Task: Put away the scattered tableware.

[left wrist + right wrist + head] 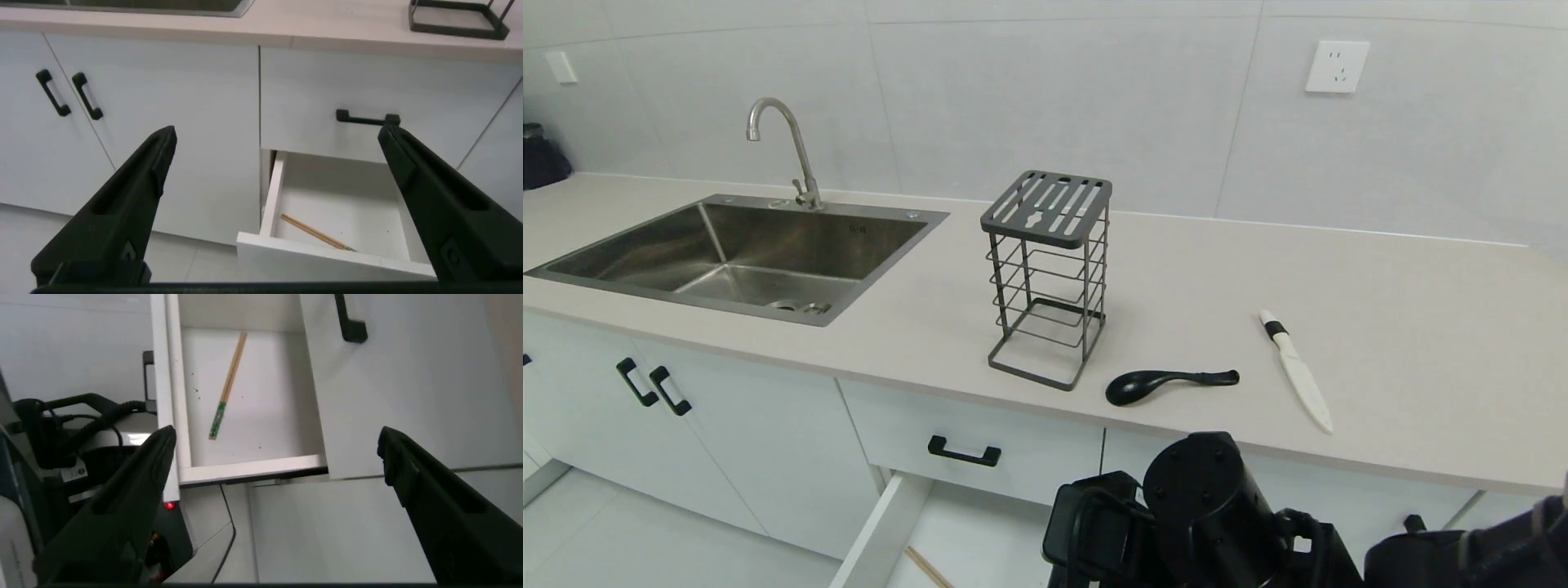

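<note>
Left gripper (278, 139) and right gripper (278, 434) spread wide, above open drawer (272, 200) holding chopsticks (227, 384), wire rack (1048, 278) beside spoon (1168, 384) and knife (1294, 369)

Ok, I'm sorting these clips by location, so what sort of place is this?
A home-style kitchen, most likely: a stainless sink with a faucet set in a long countertop, white cabinets with an open drawer beneath, and a black spoon and white knife lying on top.

Left claw (278, 135) spread wide, open drawer (272, 200) beyond it, a pair of chopsticks inside, black-handled cabinet doors (163, 82) alongside
</note>
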Robot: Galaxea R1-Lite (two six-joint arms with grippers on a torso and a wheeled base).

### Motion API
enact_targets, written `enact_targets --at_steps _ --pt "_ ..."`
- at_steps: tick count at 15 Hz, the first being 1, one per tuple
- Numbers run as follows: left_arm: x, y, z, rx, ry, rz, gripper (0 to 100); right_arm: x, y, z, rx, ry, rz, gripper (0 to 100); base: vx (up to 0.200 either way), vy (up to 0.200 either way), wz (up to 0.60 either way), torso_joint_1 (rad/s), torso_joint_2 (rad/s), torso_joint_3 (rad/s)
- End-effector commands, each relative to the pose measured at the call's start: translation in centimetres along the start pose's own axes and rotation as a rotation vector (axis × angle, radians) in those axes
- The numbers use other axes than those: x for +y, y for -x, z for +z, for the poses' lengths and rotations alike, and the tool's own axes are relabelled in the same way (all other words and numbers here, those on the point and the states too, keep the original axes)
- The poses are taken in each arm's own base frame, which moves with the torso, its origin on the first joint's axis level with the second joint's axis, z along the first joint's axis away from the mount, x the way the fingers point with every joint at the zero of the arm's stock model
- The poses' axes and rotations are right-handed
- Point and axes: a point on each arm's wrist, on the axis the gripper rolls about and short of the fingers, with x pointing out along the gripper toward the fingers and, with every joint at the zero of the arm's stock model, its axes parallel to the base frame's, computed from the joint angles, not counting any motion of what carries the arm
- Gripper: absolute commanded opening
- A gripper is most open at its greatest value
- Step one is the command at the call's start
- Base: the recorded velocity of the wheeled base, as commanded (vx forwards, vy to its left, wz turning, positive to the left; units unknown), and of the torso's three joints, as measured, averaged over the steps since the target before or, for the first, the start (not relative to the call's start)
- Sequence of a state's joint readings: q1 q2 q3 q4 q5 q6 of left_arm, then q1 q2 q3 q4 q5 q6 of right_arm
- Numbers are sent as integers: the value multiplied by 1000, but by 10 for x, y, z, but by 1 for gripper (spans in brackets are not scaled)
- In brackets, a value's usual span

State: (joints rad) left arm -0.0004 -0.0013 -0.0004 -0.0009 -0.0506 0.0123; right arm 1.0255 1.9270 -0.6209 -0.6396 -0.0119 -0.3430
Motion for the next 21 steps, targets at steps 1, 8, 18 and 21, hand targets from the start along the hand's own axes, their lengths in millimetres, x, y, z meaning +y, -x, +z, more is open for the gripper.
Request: enact_targets --at_steps 1,8,18,21 --pt "0 0 0 1 0 0 100 0 -1 -1 5 0 1 100 0 0 0 276 -510 -246" --pt "0 0 0 1 0 0 100 1 -3 -8 23 -84 45 100 0 0 0 240 -455 -219" --pt "0 0 0 1 -1 0 100 -54 18 -21 -19 -294 -115 100 0 0 0 6 -9 -6" --pt "0 0 0 1 -1 0 100 -63 34 -24 -38 -316 -152 100 0 0 0 0 0 0"
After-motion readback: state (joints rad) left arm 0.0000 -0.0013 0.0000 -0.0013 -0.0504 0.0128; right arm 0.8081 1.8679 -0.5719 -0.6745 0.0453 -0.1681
